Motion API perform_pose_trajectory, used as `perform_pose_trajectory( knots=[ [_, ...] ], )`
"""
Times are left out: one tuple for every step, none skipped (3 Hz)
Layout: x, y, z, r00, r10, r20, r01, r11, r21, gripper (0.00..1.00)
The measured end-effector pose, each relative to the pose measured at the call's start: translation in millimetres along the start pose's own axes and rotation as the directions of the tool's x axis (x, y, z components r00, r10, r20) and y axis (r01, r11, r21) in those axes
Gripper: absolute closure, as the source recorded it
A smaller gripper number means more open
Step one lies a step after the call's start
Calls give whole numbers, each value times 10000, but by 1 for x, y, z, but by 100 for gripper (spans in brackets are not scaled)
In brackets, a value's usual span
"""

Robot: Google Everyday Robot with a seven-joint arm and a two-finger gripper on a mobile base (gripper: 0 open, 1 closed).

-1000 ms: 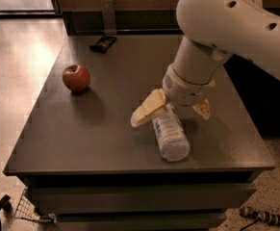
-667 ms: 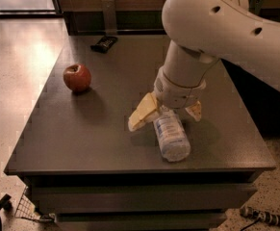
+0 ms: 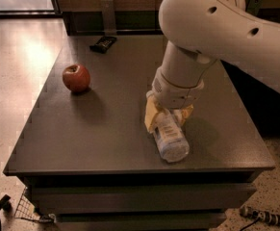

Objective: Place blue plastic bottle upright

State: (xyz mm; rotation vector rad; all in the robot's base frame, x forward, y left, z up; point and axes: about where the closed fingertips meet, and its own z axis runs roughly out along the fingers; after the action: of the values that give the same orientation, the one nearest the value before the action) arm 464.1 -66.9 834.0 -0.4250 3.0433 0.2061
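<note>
Pincer [image 3: 168, 121] over lying blue plastic bottle [image 3: 171, 141] hides its cap end.

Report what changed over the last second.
The hand dropped lower and its fingers drew in from a wide spread to clamp the far end of the blue plastic bottle. The bottle still lies on its side; the apple and black object have not moved.
</note>
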Motion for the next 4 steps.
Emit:
perform_pose_trajectory(
  knots=[
    [0,0,0,10000,-9,13,9,10000,6,90],
    [0,1,0,10000,-18,24,18,10000,11,100],
    [-4,1,-6,9994,-189,295,191,9998,-70,100],
    [-17,-2,-32,9897,-614,1296,643,9978,-182,100]
  ],
)
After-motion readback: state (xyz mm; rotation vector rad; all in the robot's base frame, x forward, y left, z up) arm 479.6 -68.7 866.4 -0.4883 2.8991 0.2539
